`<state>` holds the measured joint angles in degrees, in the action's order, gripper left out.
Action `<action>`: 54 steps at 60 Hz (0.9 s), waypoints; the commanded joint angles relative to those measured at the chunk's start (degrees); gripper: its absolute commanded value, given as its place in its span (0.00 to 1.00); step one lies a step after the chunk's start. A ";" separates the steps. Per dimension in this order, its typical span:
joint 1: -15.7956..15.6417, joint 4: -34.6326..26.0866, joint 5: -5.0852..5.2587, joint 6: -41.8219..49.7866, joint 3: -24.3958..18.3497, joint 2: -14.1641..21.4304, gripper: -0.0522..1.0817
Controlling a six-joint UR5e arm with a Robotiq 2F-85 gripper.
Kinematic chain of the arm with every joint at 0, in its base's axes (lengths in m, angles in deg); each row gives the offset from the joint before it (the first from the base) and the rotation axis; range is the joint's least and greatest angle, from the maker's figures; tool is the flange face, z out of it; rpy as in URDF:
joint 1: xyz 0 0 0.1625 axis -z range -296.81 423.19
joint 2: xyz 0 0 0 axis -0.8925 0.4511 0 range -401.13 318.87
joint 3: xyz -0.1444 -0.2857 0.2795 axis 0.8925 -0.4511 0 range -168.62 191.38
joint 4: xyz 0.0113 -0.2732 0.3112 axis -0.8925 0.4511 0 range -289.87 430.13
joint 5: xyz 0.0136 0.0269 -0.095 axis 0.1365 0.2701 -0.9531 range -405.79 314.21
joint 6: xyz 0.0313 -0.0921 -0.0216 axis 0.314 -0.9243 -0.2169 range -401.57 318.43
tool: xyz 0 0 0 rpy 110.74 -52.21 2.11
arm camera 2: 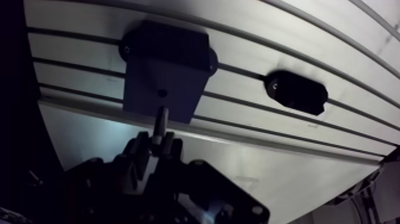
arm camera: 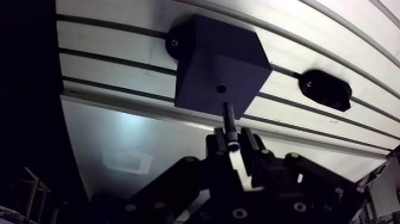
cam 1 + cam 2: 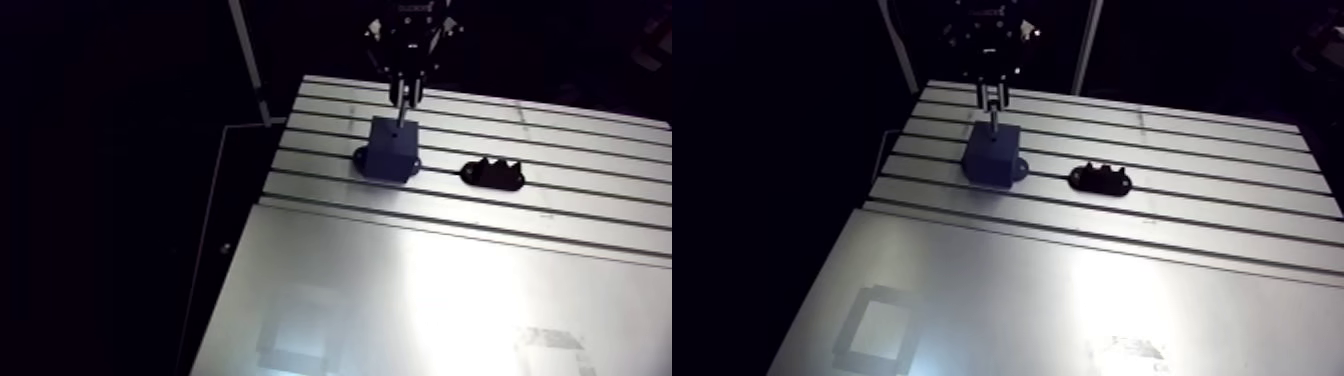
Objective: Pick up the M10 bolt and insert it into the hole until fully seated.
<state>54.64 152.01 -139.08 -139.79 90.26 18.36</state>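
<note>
Clamping the bolt (image 2: 228, 119) in the tool (image 2: 231, 142), with both fingers (image 2: 247, 143) pressed against its upper end and the shank projecting straight out ahead of the fingertips. Hovering directly over the block (image 2: 219, 62), a dark cube sitting on the bench (image 2: 113, 65) across its slots.

Pointing the bolt tip at the block's top face, just beside the small round hole (image 2: 221, 89) as seen in the wrist view. Showing the tip outside the hole, not seated. Not showing clearly whether the tip is touching the face: cannot tell.

Showing a mounting ear (image 2: 172, 43) with a screw at the block's base, resting on the bench.

Reaching down over the far part of the bench in the arm view, with the tool upright above the block.

Showing, to the right of the block and well apart from it, a low black holder (image 2: 324, 89) with a ridged top, lying flat on the bench.

Keeping both block and holder on the far, slotted part of the bench. Showing a plain sheet surface with bright reflections on the near part.
</note>
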 commanded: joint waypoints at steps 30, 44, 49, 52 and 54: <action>-0.06 -0.02 0.26 0.00 0.17 -0.30 1.00; -0.07 0.07 0.25 0.09 0.34 -0.47 1.00; -0.07 0.07 0.25 0.09 0.35 -0.47 1.00; -0.07 0.07 0.25 0.09 0.35 -0.55 1.00; -0.07 0.07 0.25 0.09 0.35 -0.56 1.00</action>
<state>54.57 152.06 -138.82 -139.73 90.54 17.92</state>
